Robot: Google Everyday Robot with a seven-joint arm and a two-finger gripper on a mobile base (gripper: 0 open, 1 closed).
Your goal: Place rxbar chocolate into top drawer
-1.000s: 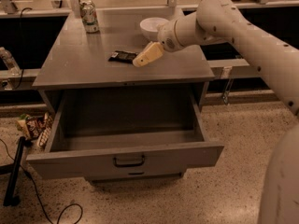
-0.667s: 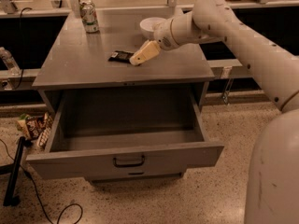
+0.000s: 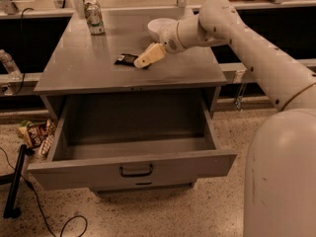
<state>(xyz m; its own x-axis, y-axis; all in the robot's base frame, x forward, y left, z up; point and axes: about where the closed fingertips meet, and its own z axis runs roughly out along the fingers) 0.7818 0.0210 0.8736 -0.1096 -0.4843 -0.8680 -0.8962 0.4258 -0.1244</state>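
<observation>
Showing the gripper [image 3: 148, 57] angled down at the right-hand end of the rxbar chocolate [image 3: 124, 59], which lies flat on the desk [image 3: 84, 75], long axis roughly left-to-right, with the open top drawer [image 3: 133, 168] below it; whether the gripper is open or closed cannot be told.

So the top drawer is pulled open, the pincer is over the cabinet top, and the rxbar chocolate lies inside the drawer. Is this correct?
Not quite. The camera view shows the rxbar chocolate lying on the cabinet top, beside the pincer, not inside the top drawer. The rest holds: the drawer is pulled open and the pincer is over the cabinet top.
</observation>
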